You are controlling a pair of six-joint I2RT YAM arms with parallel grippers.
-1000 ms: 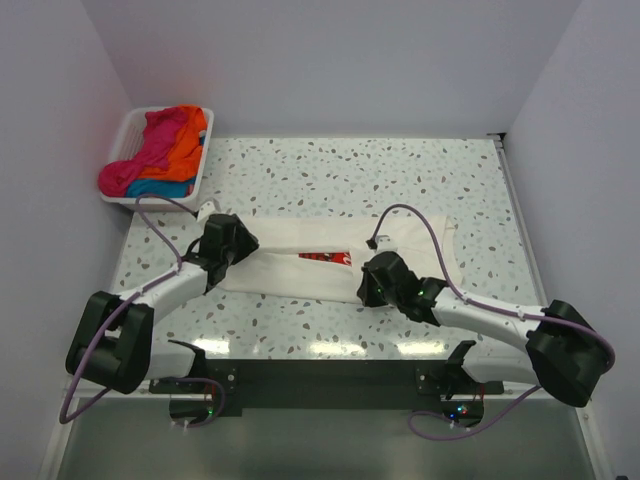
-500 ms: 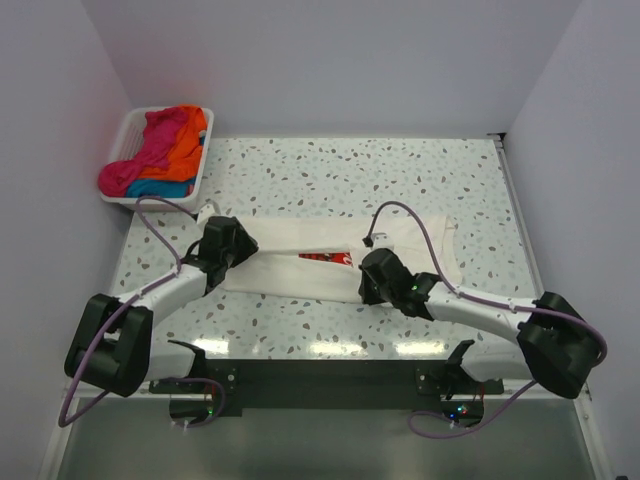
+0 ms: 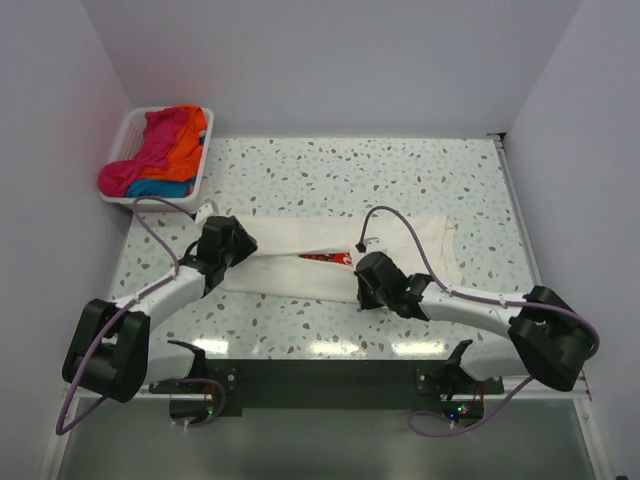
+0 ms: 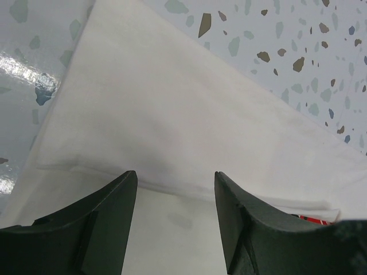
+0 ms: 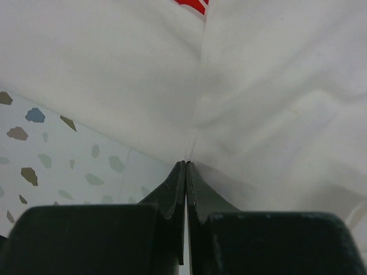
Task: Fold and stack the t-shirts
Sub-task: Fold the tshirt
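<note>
Over in the far left corner of the tabletop (image 3: 400, 170) sits a white slatted basket (image 3: 127, 135), heaped with a magenta-pink t-shirt (image 3: 150, 150), an orange t-shirt (image 3: 190, 145) and a blue t-shirt (image 3: 160, 188) peeking out at its near side. Mid-tabletop, toward the near edge, the cream-white t-shirt (image 3: 300, 240) lies flat, its red logo (image 3: 325, 257) partly covered by a fold. The left pincer (image 4: 175, 183) stands with jaws apart over the shirt's left end; the right pincer (image 5: 185, 166) is closed, pinching the shirt's near hem.

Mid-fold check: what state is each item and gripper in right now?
cream-white t-shirt: lying on the table, partly folded.
left gripper: open, over the shirt.
right gripper: shut, at the shirt's near edge.
basket: holding coloured shirts, unfolded.
</note>
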